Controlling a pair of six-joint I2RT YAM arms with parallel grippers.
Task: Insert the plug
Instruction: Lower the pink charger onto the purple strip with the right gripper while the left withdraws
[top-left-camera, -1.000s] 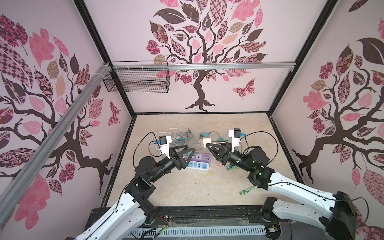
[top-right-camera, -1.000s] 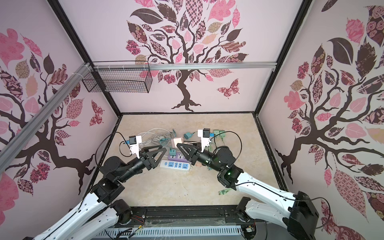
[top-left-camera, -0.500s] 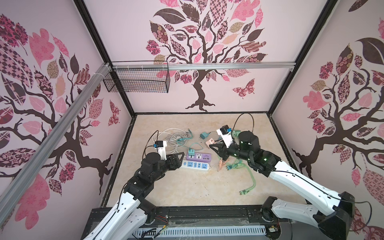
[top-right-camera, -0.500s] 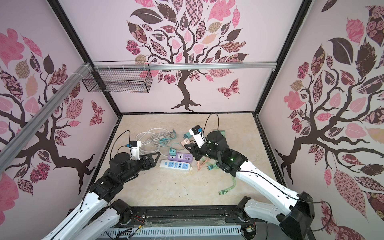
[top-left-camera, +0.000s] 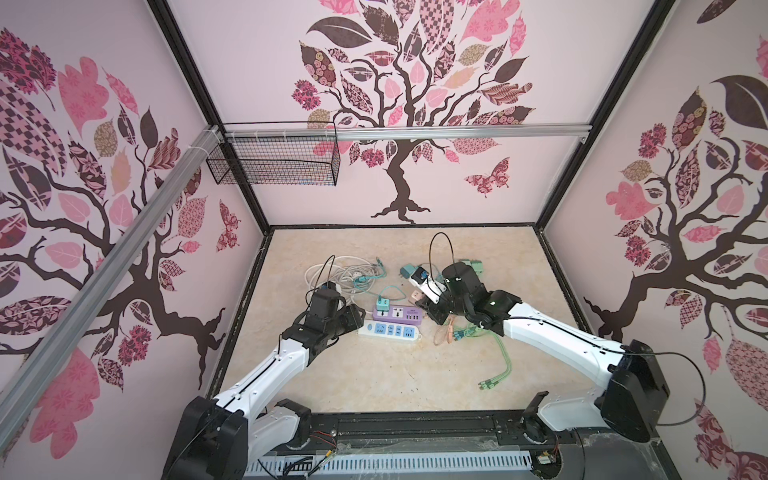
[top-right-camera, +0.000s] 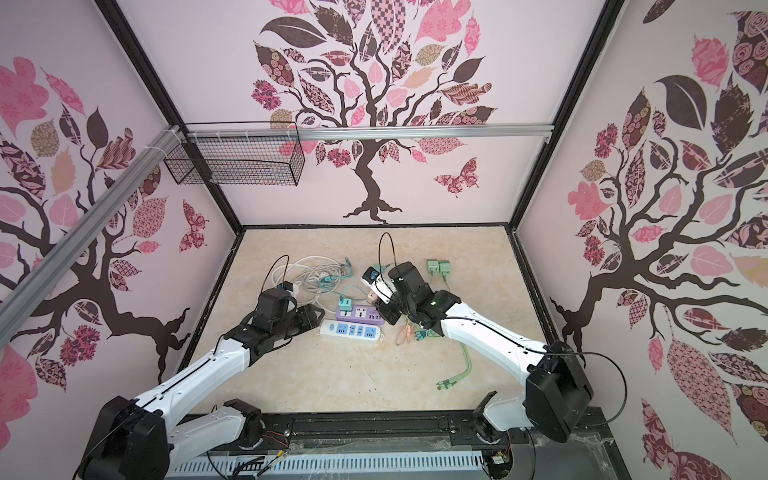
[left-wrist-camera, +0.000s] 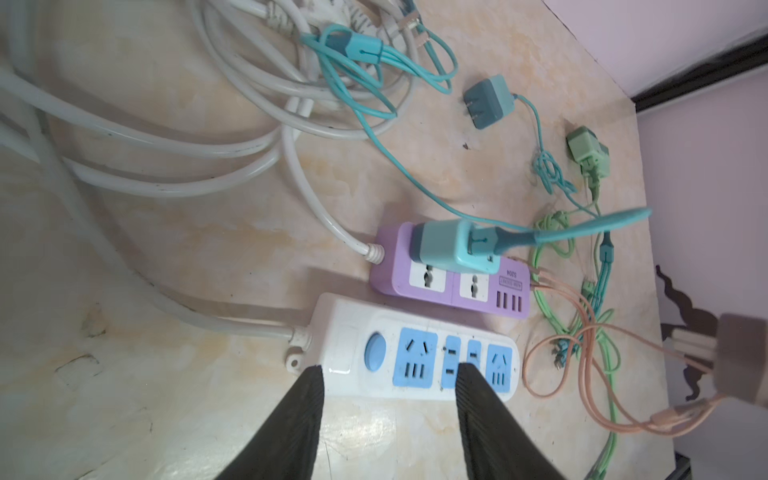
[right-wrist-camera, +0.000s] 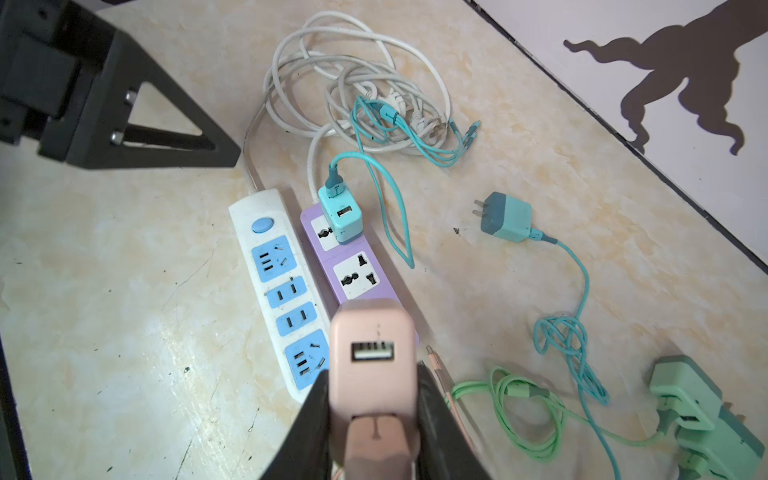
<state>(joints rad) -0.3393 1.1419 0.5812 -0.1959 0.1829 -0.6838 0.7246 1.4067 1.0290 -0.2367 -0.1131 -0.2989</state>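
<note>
**Pink plug in the grip, socket not yet reached**

Beige marbled tabletop (top-left-camera: 374, 374), boxed in by tree-patterned walls (top-left-camera: 124, 166), carried two strips side by side in both top views. A purple power strip (top-left-camera: 399, 312) lay farther away and a white power strip (top-left-camera: 388, 331) nearer. The right gripper (top-left-camera: 432, 311) hung at their right end and the left gripper (top-left-camera: 356, 318) at their left end.

From the left wrist, the left gripper (left-wrist-camera: 388, 370) stood partly open and empty over the white power strip; whether it touched was unclear. A teal charger (left-wrist-camera: 453, 249) filled one purple socket. The pink plug (left-wrist-camera: 744, 365) hovered past the strips' right end, clear of them, with its prongs (left-wrist-camera: 685, 347) aimed back toward them.

From the right wrist, the right gripper (right-wrist-camera: 372, 378) was clamped on the pink plug. Its USB face looked at the camera and its long axis ran along the fingers toward the strips. Pickup looked done; lining up over a free socket and pressing in remained.
</note>
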